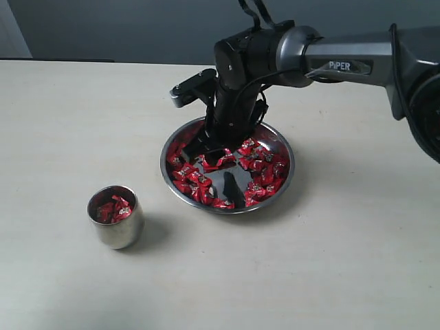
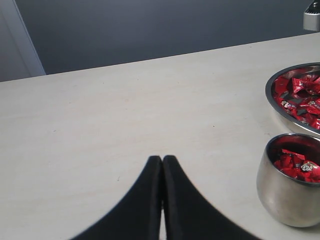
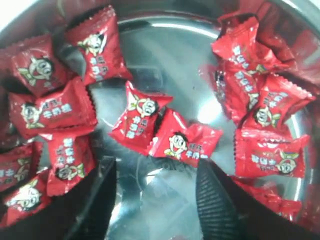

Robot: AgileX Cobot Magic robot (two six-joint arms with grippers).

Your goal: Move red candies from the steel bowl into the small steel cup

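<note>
The steel bowl (image 1: pixel 285 161) sits mid-table with many red candies (image 1: pixel 260 172) spread round its floor. My right gripper (image 1: pixel 214 157) reaches down into the bowl's middle. Seen from the right wrist, the right gripper (image 3: pixel 157 172) is open over bare steel, and two red candies (image 3: pixel 165 131) lie just beyond its fingertips (image 3: pixel 212 185). The small steel cup (image 1: pixel 117 227) stands left of the bowl with a few red candies (image 1: pixel 113 208) inside. My left gripper (image 2: pixel 162 160) is shut and empty over the table, left of the cup (image 2: pixel 287 192).
The bowl's rim (image 2: pixel 272 100) lies just behind the cup in the left wrist view. The right arm (image 1: pixel 344 62) stretches in from the right edge above the table. A dark wall runs behind the table's far edge (image 1: pixel 103 62).
</note>
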